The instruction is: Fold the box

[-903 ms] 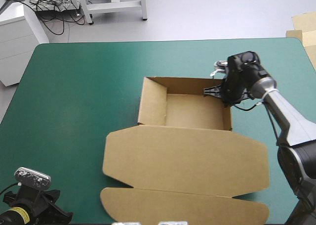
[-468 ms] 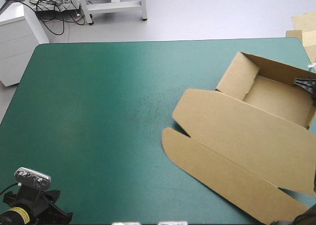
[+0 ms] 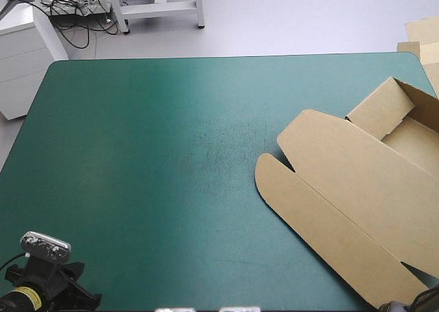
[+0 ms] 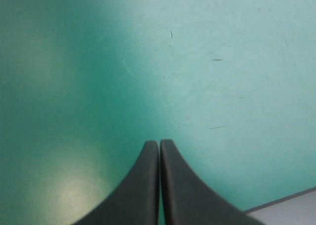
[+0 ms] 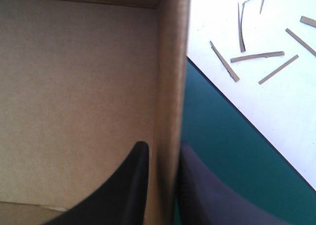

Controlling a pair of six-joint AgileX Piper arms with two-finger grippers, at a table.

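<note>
From above: brown box [image 3: 357,188] lying askew at the right side of the desk [image 3: 137,154], lid flat toward the middle, walled tray at the far right, partly out of sight; along the left wrist: left gripper [image 4: 159,142] pressed into one arch over teal-green cover [image 4: 222,62], near a desk edge; along the right wrist: right gripper [image 5: 164,145] opening around a raised box wall, one black finger [image 5: 131,185] inside the tray, the other outside; board strips [image 5: 256,57] on the floor [image 5: 276,101] beyond.

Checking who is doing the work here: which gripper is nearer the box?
Right. The right gripper is opening around a raised wall of the box; the left gripper, shut, sits over bare teal-green cover, well away from it.
</note>
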